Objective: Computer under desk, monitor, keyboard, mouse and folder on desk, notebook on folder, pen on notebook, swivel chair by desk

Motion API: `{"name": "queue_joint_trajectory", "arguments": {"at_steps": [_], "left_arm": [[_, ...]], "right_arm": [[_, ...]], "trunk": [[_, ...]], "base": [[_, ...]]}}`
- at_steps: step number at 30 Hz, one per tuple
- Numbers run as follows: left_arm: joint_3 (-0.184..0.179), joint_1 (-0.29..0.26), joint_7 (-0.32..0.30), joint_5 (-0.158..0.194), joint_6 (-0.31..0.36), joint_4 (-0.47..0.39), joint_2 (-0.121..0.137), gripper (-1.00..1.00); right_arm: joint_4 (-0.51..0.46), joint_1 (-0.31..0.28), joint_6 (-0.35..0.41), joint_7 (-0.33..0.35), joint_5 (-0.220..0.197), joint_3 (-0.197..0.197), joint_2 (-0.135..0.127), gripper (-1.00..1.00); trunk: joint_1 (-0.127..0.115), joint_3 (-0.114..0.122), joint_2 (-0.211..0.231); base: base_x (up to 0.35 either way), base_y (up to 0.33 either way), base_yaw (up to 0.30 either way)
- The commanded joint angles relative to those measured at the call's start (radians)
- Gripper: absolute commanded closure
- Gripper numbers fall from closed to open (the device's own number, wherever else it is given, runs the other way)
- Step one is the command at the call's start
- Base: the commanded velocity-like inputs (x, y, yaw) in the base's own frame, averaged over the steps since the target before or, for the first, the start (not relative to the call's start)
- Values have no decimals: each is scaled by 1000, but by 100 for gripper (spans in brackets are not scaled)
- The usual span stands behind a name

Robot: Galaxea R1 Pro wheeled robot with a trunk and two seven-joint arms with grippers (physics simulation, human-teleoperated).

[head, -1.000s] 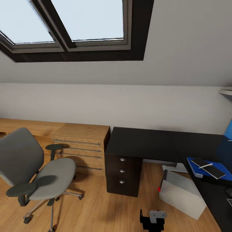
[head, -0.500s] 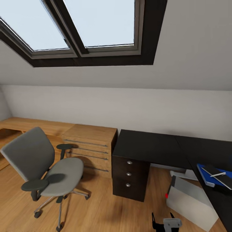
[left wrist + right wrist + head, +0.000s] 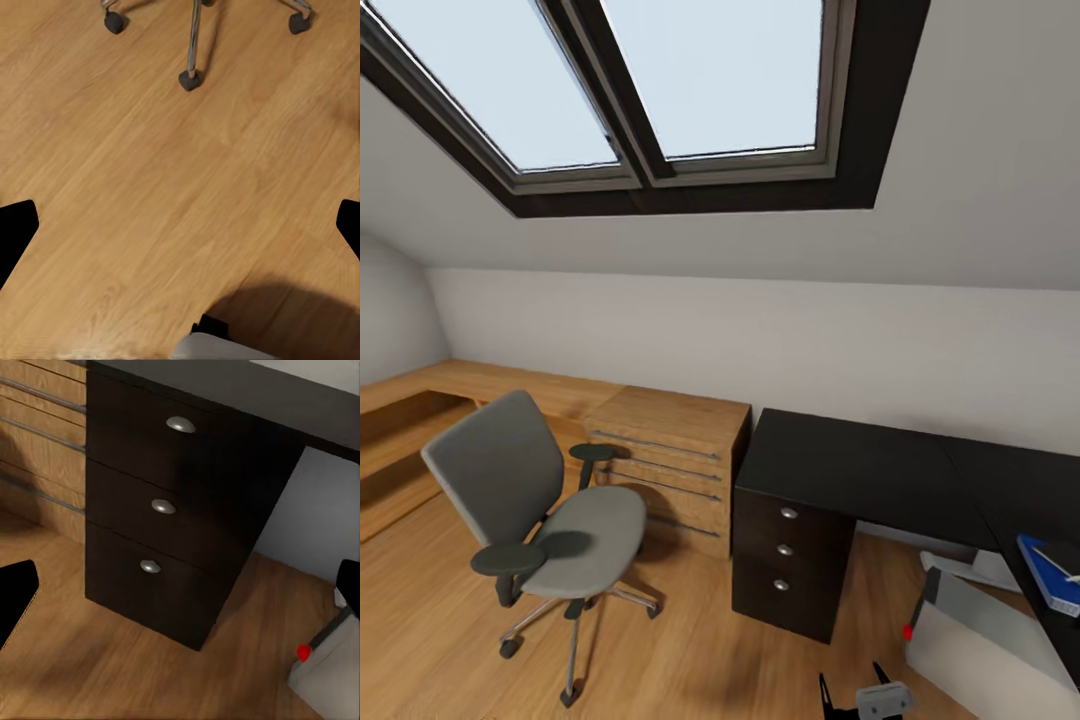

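The swivel chair [image 3: 535, 520] stands on the wood floor [image 3: 690, 660], left of the desk [image 3: 860, 470]. The left gripper [image 3: 180, 225] hangs spread and empty over the floor near its castors. The right gripper [image 3: 180, 585], also spread and empty, faces the desk's drawers [image 3: 161, 506].

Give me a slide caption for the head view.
Empty swivel chair stands on the wood floor beside the oak cabinet, left of the black desk.

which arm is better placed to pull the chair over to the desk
Left, probably. The chair stands on the robot's left, apart from the desk, and the left wrist view looks at its castors; the right faces the drawers.
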Motion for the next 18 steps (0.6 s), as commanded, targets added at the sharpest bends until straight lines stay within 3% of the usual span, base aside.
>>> {"name": "queue_joint_trajectory", "arguments": {"at_steps": [1, 7, 10, 18], "left_arm": [[-9, 0, 8, 5, -1, 0, 1, -100], [-10, 0, 8, 4, -1, 7, -1, -100], [-10, 0, 9, 5, -1, 10, -1, -100], [-9, 0, 9, 5, -1, 11, -1, -100]], "right_arm": [[0, 0, 3, -8, -2, 8, 2, -100], [0, 0, 27, -8, -2, 7, 17, -100], [-6, 0, 120, -8, -3, 4, 33, -100], [-12, -1, 199, -8, -4, 2, 41, -100]], "trunk": [[0, 0, -1], [0, 3, -1], [0, 4, -1], [0, 4, -1]], "base": [[0, 0, 228], [-56, 0, 248], [-246, 0, 270], [-187, 0, 275]]}}
